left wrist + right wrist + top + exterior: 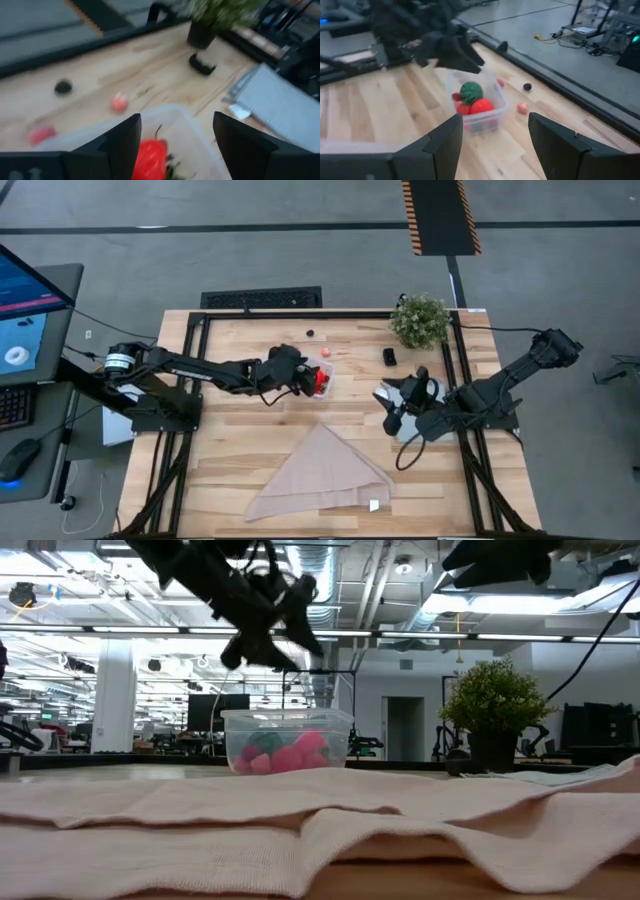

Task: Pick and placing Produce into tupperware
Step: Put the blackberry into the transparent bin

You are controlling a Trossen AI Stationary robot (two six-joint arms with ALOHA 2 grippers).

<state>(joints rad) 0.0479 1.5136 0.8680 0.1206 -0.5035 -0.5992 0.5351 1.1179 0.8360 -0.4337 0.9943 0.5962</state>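
- The tub (322,376) stands on the table (240,450) toward the far edge, well away from the side rails.
- In the tub lie a red pepper (481,106) and a green ball (471,91).
- The left gripper (303,376) hangs over the tub, fingers apart, holding nothing.
- Outside the tub, toward the far edge, lie a pink berry (119,102), a red berry (41,134) and a dark berry (63,87).
- The right gripper (392,408) waits at the right, fingers apart, empty; bare wood lies between it and the tub.
- The cloth (320,472) covers the near middle.
- No writing can be read.
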